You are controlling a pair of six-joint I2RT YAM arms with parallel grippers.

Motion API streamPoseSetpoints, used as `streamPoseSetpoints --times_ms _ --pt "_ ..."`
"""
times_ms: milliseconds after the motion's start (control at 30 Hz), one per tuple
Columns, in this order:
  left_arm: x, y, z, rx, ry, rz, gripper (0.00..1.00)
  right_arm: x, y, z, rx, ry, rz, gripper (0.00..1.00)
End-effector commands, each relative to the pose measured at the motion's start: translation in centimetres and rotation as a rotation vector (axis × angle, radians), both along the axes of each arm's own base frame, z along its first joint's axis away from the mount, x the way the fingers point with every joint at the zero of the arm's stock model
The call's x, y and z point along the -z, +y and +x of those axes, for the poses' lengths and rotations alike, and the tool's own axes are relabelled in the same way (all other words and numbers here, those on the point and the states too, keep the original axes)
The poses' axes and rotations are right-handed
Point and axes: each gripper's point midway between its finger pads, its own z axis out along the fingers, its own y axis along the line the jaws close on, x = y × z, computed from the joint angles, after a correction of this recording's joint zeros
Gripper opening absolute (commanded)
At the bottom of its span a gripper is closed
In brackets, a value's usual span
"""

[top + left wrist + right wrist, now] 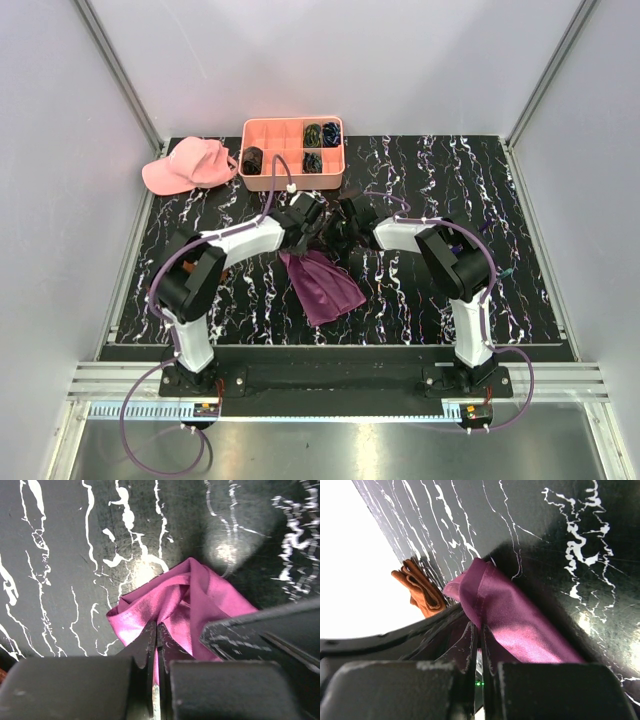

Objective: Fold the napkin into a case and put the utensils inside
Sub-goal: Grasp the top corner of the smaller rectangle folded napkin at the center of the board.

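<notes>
My left gripper (156,632) is closed, pinching a bunched fold of the napkin (190,600). My right gripper (480,632) is likewise closed on a napkin edge. The two meet close together near mid-table. The cloth trails from them toward the near edge of the table (520,250) and stops short of it. Open tabletop runs to the left and right edges. A rust-brown cloth (420,587) shows beyond the right grip. A pink tray (320,181) stands at the far edge, and a pink cap (185,165) lies by the far-left corner.

Napkin (322,285) lies before tray (292,183), cap (185,165) left of it.
</notes>
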Motion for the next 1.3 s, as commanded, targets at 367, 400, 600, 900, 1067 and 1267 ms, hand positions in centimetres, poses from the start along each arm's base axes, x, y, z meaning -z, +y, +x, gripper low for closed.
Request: streamPoseSetpoints --times_ms 367,400,600,900,1067,1267 --pt "-2.7 -3.3 -1.3 0.019 0.014 -0.464 0.0 -2.5 4.5 -0.6 -0.138 -0.045 0.009 0.0" --pt "-2.8 -3.1 -1.3 0.006 0.005 -0.463 0.0 -1.4 4.6 -0.7 -0.151 -0.024 0.002 0.0" --pt "-3.5 -0.7 -1.3 -0.102 -0.064 -0.469 0.0 1.2 5.6 -1.6 -0.226 -0.001 -0.009 0.0" --pt "-3.1 0.4 -1.3 -0.156 -0.08 -0.484 0.0 3.2 6.0 -3.3 -0.315 -0.044 -0.093 0.07" --pt "-2.8 1.7 -1.4 -0.193 -0.106 -0.447 0.0 1.9 5.4 -3.7 -0.354 -0.109 -0.1 0.3" --pt "-2.4 2.0 -1.7 -0.21 -0.106 -0.447 0.0 -1.3 5.5 -3.7 -0.386 -0.198 -0.058 0.46"
